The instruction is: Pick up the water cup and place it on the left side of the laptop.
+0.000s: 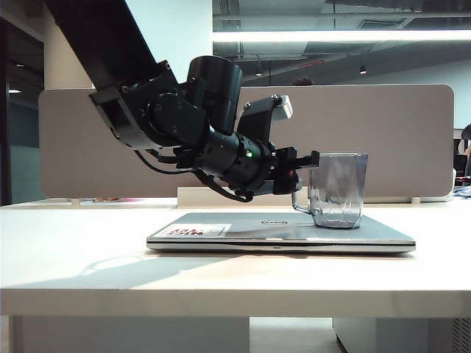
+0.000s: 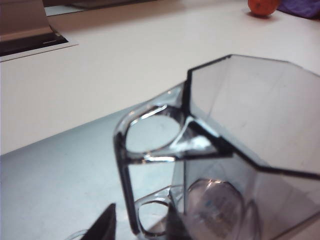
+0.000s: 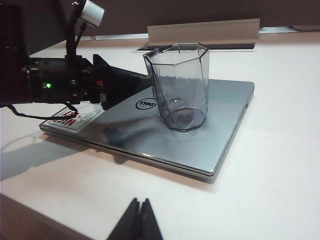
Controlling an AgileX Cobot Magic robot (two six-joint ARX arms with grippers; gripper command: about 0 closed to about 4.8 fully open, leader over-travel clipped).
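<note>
The left gripper (image 1: 313, 170), fingers partly open, is right at the squared handle of the see-through grey plastic cup (image 1: 338, 190). The cup stands on the closed silver laptop (image 1: 280, 232). It looks light, stiff and slippery; the handle seems best to hold. The right gripper (image 3: 137, 220), fingers together, waits well apart from the laptop.

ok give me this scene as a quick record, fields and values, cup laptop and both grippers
water cup: upright on the closed laptop's lid, handle toward the left gripper
laptop: closed, flat on the white table, sticker with red lettering on lid
left gripper: open, at the cup's handle, cup not lifted
right gripper: shut, low over the table, away from the cup
task state: cup not yet placed left of the laptop
</note>
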